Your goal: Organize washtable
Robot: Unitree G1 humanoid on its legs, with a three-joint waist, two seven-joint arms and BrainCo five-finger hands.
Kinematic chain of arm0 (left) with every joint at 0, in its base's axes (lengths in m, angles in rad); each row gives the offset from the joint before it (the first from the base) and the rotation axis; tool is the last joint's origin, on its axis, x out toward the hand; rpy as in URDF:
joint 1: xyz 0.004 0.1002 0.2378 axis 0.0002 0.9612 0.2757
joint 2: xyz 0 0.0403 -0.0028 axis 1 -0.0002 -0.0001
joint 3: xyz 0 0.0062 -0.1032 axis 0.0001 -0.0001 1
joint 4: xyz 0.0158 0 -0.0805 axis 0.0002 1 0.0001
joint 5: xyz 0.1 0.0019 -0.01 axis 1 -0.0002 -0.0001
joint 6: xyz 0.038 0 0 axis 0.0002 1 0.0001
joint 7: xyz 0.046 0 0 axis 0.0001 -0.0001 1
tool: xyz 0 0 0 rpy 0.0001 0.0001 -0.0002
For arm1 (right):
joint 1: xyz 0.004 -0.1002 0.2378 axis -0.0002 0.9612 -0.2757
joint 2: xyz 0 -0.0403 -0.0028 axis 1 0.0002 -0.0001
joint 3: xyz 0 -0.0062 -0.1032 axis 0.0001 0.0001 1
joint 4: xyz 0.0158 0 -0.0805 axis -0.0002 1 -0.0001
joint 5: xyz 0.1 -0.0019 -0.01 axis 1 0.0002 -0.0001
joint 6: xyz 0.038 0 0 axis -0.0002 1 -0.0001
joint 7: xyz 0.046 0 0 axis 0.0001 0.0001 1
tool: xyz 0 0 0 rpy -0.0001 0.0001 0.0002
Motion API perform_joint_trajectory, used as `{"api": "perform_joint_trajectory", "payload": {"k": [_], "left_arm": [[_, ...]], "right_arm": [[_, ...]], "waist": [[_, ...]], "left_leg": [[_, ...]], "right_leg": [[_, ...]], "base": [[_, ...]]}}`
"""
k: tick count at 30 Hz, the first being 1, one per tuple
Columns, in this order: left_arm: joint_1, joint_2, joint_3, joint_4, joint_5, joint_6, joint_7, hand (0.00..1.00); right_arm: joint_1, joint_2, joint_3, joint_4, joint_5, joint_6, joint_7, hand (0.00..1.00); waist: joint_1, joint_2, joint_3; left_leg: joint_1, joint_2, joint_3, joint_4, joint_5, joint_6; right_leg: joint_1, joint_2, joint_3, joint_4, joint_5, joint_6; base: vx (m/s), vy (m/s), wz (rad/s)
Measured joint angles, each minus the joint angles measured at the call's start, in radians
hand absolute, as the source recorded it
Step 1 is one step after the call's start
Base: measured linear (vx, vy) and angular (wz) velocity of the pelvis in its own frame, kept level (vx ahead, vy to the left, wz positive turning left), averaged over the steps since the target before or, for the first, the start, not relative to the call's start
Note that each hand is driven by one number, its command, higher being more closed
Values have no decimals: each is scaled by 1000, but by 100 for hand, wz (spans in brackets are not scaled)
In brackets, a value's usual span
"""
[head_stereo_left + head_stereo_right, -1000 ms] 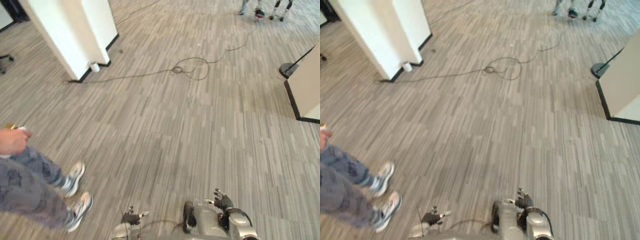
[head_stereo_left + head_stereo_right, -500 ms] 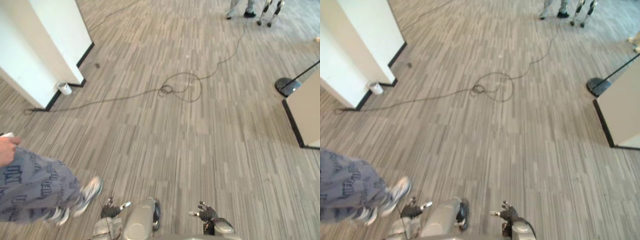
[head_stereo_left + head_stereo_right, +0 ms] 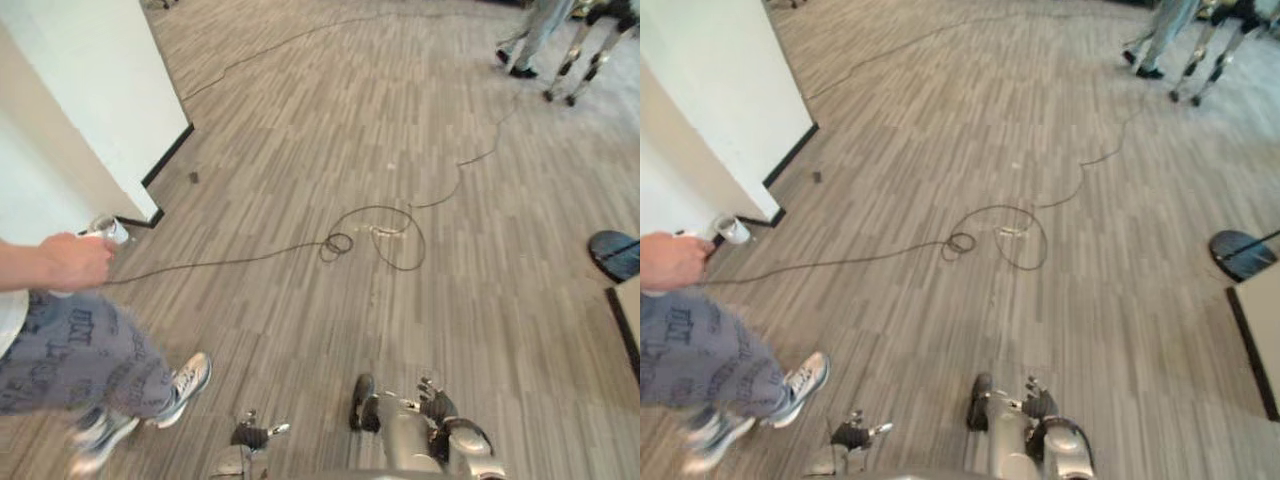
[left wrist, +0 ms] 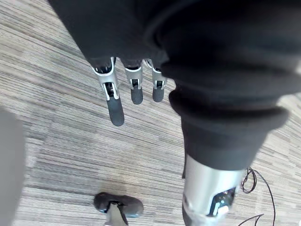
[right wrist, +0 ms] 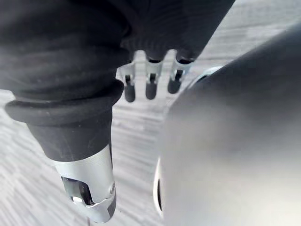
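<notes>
No washtable or washing things are in view; I see grey striped floor (image 3: 330,150). My left hand (image 3: 255,436) hangs low at the bottom of the left eye view, my right hand (image 3: 436,404) a little to its right. In the left wrist view the left hand's fingers (image 4: 115,107) point slantwise down over the floor and hold nothing. The right hand's fingers (image 5: 149,85) hang just as slanted and bare in the right wrist view.
A person in patterned trousers (image 3: 70,355) and light sneakers (image 3: 185,385) walks close on my left, one hand (image 3: 70,262) raised. A white wall block (image 3: 90,110) stands behind, a small white cup (image 3: 110,229) at its corner. A dark round base (image 3: 615,255) lies right; legs (image 3: 530,40) stand far off.
The whole picture has shifted, so the camera has moved. The person has taken a step beside me and their hand shows further in. Both my hands hang as before.
</notes>
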Motion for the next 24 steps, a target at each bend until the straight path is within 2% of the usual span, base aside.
{"api": "perform_joint_trajectory", "payload": {"k": [1,2,3,4,5,6,7,8,9,10,11,12,13,14,15,16,18,19,21,22,23,24], "left_arm": [[-2,-5,13,-1,0,1,1,0],[-7,1,33,-15,1,1,-1,0],[-7,9,36,-25,-1,0,0,0],[-4,29,35,-52,-1,0,2,0],[-1,43,29,-71,-1,-6,2,0],[3,46,30,-85,-1,-8,2,0],[3,47,31,-99,-6,-14,2,0],[2,39,31,-109,-18,-19,2,0],[3,31,31,-115,-20,-21,3,0],[3,21,33,-119,-26,-27,3,0],[4,16,30,-120,-32,-29,4,0],[10,14,29,-121,-47,-34,3,0],[8,19,34,-120,-51,-39,6,0],[8,30,38,-120,-49,-37,6,0],[6,39,40,-120,-51,-41,5,0],[2,49,36,-116,-52,-41,5,0],[-20,76,24,-84,-57,-31,7,0],[-27,78,20,-71,-57,-12,6,0],[-12,68,17,-52,-57,-3,6,0],[-9,66,17,-50,-57,-3,5,0],[-8,66,14,-42,-56,-2,4,0],[-5,65,8,-35,-56,-2,3,0]], "right_arm": [[0,-2,4,-3,0,6,0,0],[-1,4,14,-1,2,9,-1,0],[-1,13,16,7,4,10,-2,0],[1,29,33,28,10,10,-5,0],[5,41,60,47,13,13,-4,0],[3,49,74,57,13,13,-4,0],[-9,62,83,69,13,15,-3,0],[-12,67,81,73,13,16,-3,0],[-14,69,81,76,13,18,-3,0],[-16,71,81,78,13,22,-3,0],[-18,68,81,88,13,22,-3,0],[-20,63,82,109,13,21,-3,0],[-21,78,82,119,12,24,-3,0],[-4,91,82,110,11,23,-3,0],[6,99,79,104,9,20,-3,0],[6,103,77,101,7,19,-2,0],[5,110,71,70,7,6,-1,0],[5,107,67,61,6,2,-1,0],[22,102,73,25,2,-7,-1,0],[26,103,76,15,1,-14,0,0],[26,106,81,7,1,-19,0,0],[22,105,78,3,1,-19,0,0]], "waist": [[4,6,3],[4,5,19],[7,-6,27],[22,-43,35],[34,-64,29],[38,-75,25],[47,-83,19],[58,-72,23],[63,-66,27],[77,-58,29],[87,-49,26],[95,-40,23],[109,-52,8],[104,-81,-2],[106,-104,-6],[105,-124,-6],[76,-166,10],[67,-167,19],[53,-134,28],[53,-132,27],[53,-136,28],[53,-130,27]], "left_leg": [[-60,21,4,117,52,-28],[-165,67,40,325,19,-11],[-203,84,59,389,-12,2],[-272,89,101,436,-65,34],[-345,79,136,391,-101,45],[-387,73,156,348,-114,45],[-469,58,179,237,-135,46],[-516,31,185,66,-142,57],[-526,11,184,-40,-142,58],[-538,-31,164,-293,-126,46],[-540,-59,138,-474,-100,7],[-544,-63,110,-572,-50,9],[-553,-80,110,-504,35,66],[-560,-93,120,-443,44,99],[-552,-95,134,-409,5,129],[-534,-104,145,-390,-34,141],[-439,-150,145,-372,-121,171],[-369,-159,140,-375,-158,182],[-213,-149,136,-425,-216,186],[-173,-144,137,-449,-223,185],[-103,-138,139,-506,-225,184],[-47,-122,148,-549,-231,172]], "right_leg": [[28,19,9,-3,-25,-6],[118,52,19,-22,-62,-15],[171,61,32,-36,-83,-17],[278,62,63,-78,-113,-15],[362,61,98,-153,-118,-13],[397,60,115,-192,-124,-4],[464,61,144,-253,-129,6],[524,59,179,-296,-137,23],[548,55,196,-312,-140,30],[592,40,233,-348,-153,48],[621,40,266,-378,-160,56],[644,43,294,-398,-177,68],[669,20,333,-388,-224,89],[656,-8,343,-309,-247,108],[605,-23,341,-172,-259,128],[523,-44,331,22,-247,139],[344,-125,279,488,-104,173],[310,-152,246,597,-124,156],[247,-171,168,618,-185,150],[218,-175,142,589,-199,152],[176,-188,79,497,-222,136],[132,-184,28,358,-229,144]], "base": [[809,-173,-47],[635,-145,-34],[799,-190,-40],[733,-175,-48],[698,-161,-55],[642,-122,-65],[661,-57,-70],[814,-5,-72],[814,86,-83],[673,119,-83],[644,183,-100],[652,246,-108],[826,296,-95],[727,255,-75],[748,198,-40],[701,192,-25],[791,195,19],[651,124,29],[550,70,8],[560,37,4],[541,2,3],[550,-12,5]]}}
